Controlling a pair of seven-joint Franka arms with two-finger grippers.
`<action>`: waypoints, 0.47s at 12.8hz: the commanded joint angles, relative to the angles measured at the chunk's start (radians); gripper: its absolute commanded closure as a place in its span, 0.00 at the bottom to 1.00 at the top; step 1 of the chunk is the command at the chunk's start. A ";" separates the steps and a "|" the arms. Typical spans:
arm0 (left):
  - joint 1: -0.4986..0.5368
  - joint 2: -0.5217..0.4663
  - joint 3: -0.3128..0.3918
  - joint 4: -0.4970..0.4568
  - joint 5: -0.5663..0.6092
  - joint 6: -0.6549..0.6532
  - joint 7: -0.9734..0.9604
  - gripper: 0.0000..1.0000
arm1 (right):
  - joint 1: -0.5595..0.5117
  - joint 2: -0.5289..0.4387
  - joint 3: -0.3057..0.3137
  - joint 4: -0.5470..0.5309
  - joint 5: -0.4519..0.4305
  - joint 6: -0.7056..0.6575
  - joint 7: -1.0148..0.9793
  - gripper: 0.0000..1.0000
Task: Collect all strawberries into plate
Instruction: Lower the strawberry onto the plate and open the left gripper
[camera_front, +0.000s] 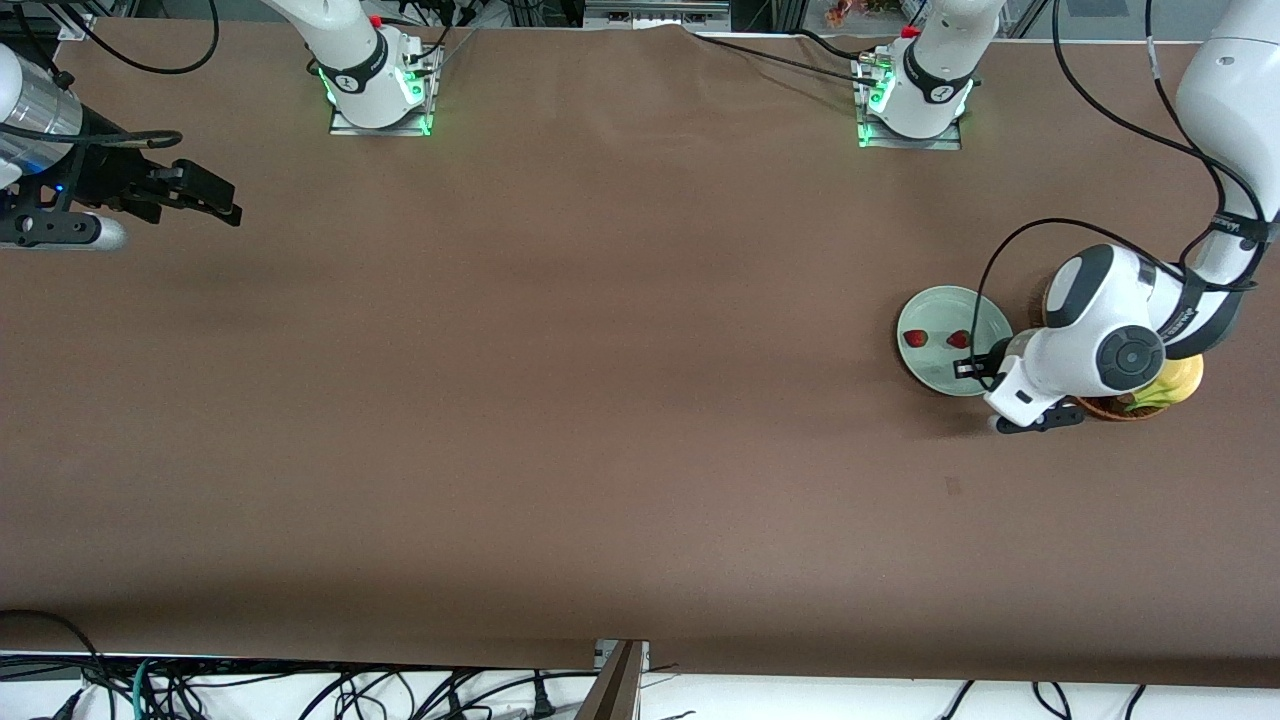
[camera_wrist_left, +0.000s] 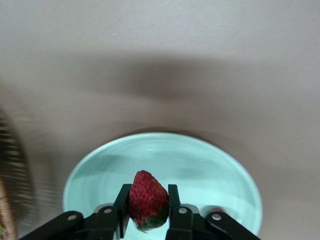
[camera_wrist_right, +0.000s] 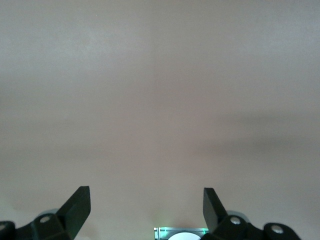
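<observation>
Here, the brown table (camera_front: 600, 400) is seen bearing the mint-green plate (camera_front: 925, 375) toward the left arm's end, with two strawberries (camera_front: 915, 338) lying in it. Over the plate, the left gripper (camera_wrist_left: 148, 207) is pinched on a third strawberry (camera_wrist_left: 147, 202), gripped across its sides. Being soft and light, it is judged easily bruised, so gentle pressure is advised. The right gripper (camera_wrist_right: 147, 207) is parked, waiting, fingers spread wide.

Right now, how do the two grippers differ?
The left gripper is shut on a strawberry above the plate; the right gripper is open and empty. The left works at its own end of the table; the right waits above bare table at the other end. Both have black fingers.
</observation>
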 joint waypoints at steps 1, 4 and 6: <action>0.000 -0.021 -0.009 -0.037 0.040 -0.002 0.020 0.69 | -0.018 -0.012 0.018 0.000 -0.017 0.013 -0.013 0.01; -0.003 -0.024 -0.010 -0.035 0.043 -0.014 0.059 0.00 | -0.020 0.013 0.016 0.043 -0.017 -0.011 -0.012 0.01; -0.001 -0.044 -0.025 -0.013 0.042 -0.071 0.075 0.00 | -0.021 0.015 0.015 0.052 -0.017 -0.010 -0.016 0.01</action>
